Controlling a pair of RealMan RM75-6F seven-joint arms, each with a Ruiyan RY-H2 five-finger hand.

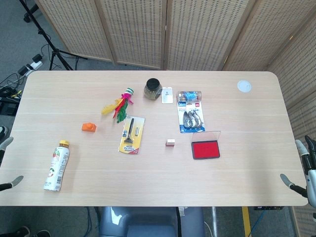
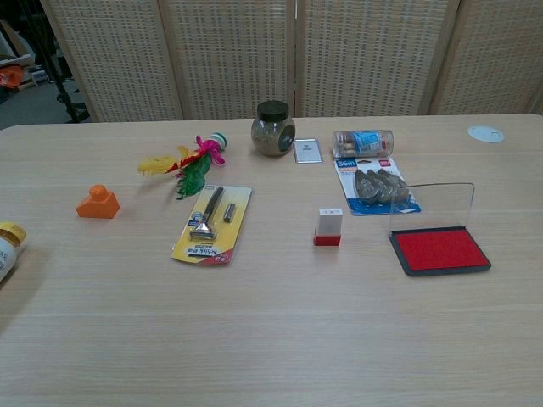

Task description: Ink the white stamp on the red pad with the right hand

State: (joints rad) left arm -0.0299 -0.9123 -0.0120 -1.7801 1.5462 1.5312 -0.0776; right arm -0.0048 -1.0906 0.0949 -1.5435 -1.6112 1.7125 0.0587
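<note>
Right hand (image 1: 303, 170) sits at the far right edge of the head view, off the table edge (image 1: 148, 203), fingers apart and holding nothing; only part of it shows. Left hand (image 1: 7, 165) shows as fingertips at the far left edge, also spread and empty, near the drink bottle (image 1: 57, 166) lying on its side.

Head view: white stamp (image 1: 170, 142) stands near table centre, untouched. Red pad (image 1: 205, 149) lies to its right, apart from it, with the clear lid (image 1: 207, 136) raised behind. Blister pack (image 1: 190, 118) lies just beyond the pad; razor card (image 1: 132, 134) lies left of the stamp. Right hand is well apart from both stamp and pad.

Chest view: neither hand appears. Stamp (image 2: 328, 227) stands upright, white body on a red base, on bare wood between the razor card (image 2: 212, 224) and the pad. Pad (image 2: 439, 250) lies open, ink surface exposed, lid (image 2: 431, 206) standing upright at its rear edge. Glass jar (image 2: 273, 128) and orange block (image 2: 97, 203) stand further off.

Judgement: task not yet begun; step in hand is the reach toward the stamp. Next move calls for the right hand to travel inward past the pad, grip the stamp by its white body while keeping it upright, lift, then press the base onto the red surface, staying forward of the raised lid.
</note>
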